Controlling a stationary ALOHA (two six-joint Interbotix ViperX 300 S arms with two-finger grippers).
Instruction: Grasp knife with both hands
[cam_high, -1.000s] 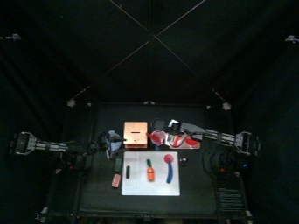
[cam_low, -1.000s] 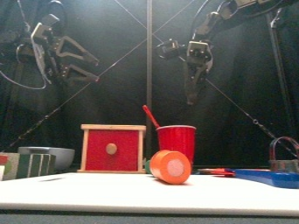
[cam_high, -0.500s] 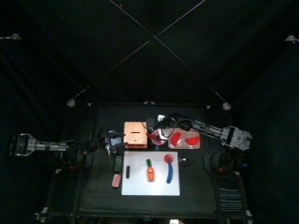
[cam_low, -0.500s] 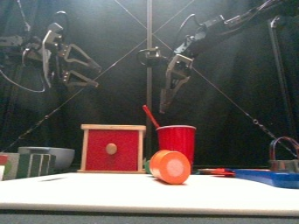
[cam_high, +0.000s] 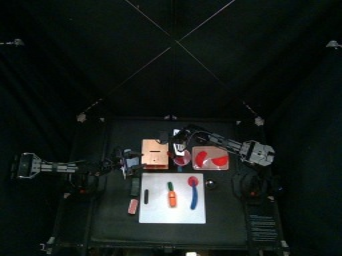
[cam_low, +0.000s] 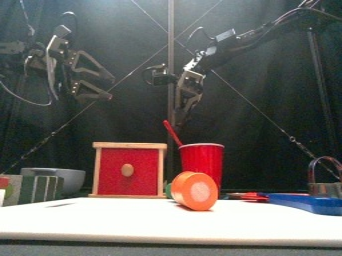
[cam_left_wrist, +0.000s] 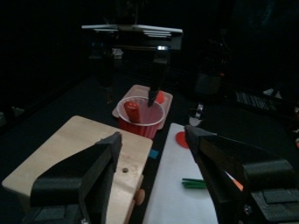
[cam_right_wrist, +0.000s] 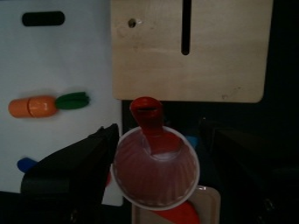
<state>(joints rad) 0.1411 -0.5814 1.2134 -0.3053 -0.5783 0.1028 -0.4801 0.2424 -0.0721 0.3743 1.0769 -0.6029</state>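
**Knife stands in cup; right arm nearer**

The knife (cam_low: 171, 133) stands tilted in the red cup (cam_low: 202, 162) at the worktop's rear centre. Seen from the front, its handle leans toward 11 o'clock. The right fingers (cam_right_wrist: 76, 166), spread wide and empty, hang at its 12 o'clock. The left fingers (cam_left_wrist: 93, 171), equally wide and empty, wait well apart toward 9 o'clock

We take white board (cam_high: 174, 198) as landmark. On board: carrot (cam_high: 173, 197) at centre, item with round head (cam_high: 194, 184) just right of carrot, handle slot left of carrot. Wooden box (cam_high: 152, 152) behind board; cup (cam_high: 181, 156) just right of box, utensil (cam_right_wrist: 149, 122) standing in cup. Small block (cam_high: 132, 206) off board's left edge.
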